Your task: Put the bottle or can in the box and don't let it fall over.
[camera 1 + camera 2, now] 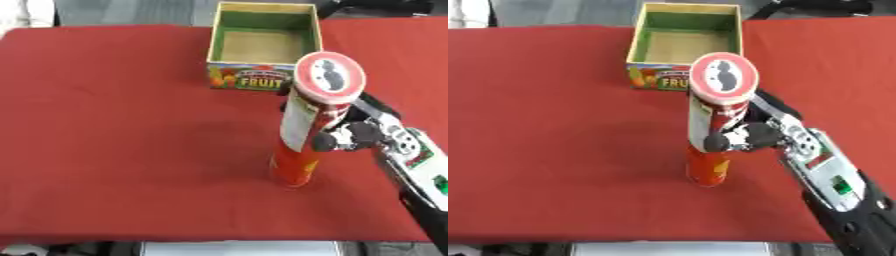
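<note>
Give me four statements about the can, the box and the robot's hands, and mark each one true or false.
1. The tall red can stands upright on the red tablecloth. True.
2. The right hand is curled round the can. True.
3. The can is already inside the box. False: it stands on the cloth, nearer than the box.
4. The left hand holds the box. False: no left hand shows, and nothing touches the box.

A matt red cloth [114, 125] covers the tabletop, soft and faintly creased. The tall red can [302, 145] has a glossy printed wrap and a smooth, flat lid. The box [262, 45] near the far edge looks like printed cardboard, dull green inside. The right hand [750, 136] shows black plastic and silvery metal.
</note>
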Robot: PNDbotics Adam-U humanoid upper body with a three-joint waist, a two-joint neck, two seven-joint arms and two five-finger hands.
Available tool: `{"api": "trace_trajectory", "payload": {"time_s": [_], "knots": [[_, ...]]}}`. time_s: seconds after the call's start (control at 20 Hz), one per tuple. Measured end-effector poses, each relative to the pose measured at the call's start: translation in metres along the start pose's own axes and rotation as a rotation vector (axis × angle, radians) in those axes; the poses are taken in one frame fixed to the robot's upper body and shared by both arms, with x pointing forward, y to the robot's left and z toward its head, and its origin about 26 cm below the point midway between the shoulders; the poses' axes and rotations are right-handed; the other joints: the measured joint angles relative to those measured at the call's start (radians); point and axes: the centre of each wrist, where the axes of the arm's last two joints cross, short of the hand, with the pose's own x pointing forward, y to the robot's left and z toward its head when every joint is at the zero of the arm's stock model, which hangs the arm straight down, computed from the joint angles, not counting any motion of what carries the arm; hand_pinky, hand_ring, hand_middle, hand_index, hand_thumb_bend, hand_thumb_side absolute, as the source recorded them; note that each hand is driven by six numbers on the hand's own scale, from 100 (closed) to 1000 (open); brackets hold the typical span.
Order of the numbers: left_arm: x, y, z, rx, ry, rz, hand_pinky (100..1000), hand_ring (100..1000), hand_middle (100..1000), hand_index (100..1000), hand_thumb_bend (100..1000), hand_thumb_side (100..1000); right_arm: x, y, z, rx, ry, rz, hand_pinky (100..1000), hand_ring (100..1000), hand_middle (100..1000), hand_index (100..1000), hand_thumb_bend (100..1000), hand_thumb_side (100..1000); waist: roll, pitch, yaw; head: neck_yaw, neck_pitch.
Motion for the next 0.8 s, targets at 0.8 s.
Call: {"api": "trace_trajectory", "payload": {"time_s": [0.8], "knots": [[0.0000, 0.0000, 0.0000, 0.000, 0.000, 0.000, 721, 808, 750, 786, 433, 766, 0.0036, 0.0026, -0.0004, -0.037, 0.014, -0.025, 690, 576, 432, 440, 1000, 541, -0.002, 0.000, 0.000, 0.000, 0.000]]}}
